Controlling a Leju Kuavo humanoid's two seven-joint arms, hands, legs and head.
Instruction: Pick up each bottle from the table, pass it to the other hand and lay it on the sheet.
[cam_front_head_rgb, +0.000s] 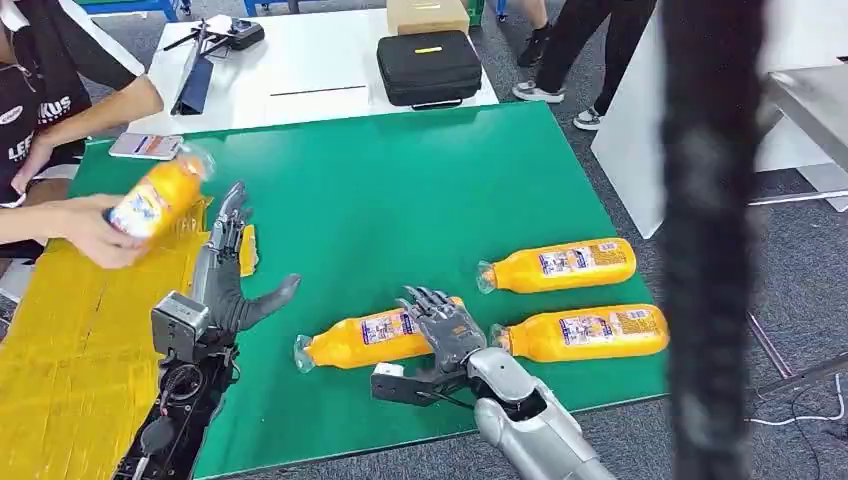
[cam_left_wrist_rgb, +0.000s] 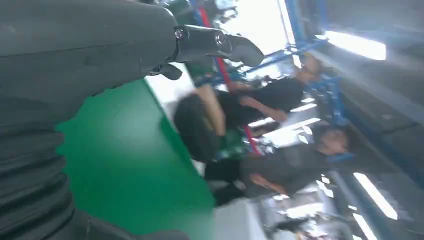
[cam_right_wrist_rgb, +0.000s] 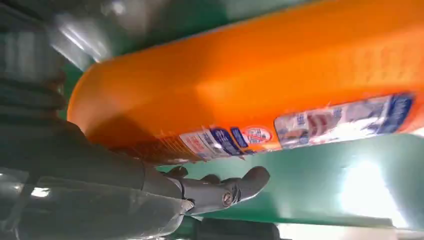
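Your right hand has its fingers draped over the base end of a lying orange bottle, not yet closed around it. Two more bottles lie just beyond. Your left hand moves through the air, spread and empty at the yellow sheet edge; a person's hand lifts another bottle there.

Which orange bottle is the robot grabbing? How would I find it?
Look at the green mat on the table, along its near edge where three orange bottles lie. The one you want is the leftmost bottle, cap pointing left. Unlike the two bottles to its right, it has the robot's right hand over it.
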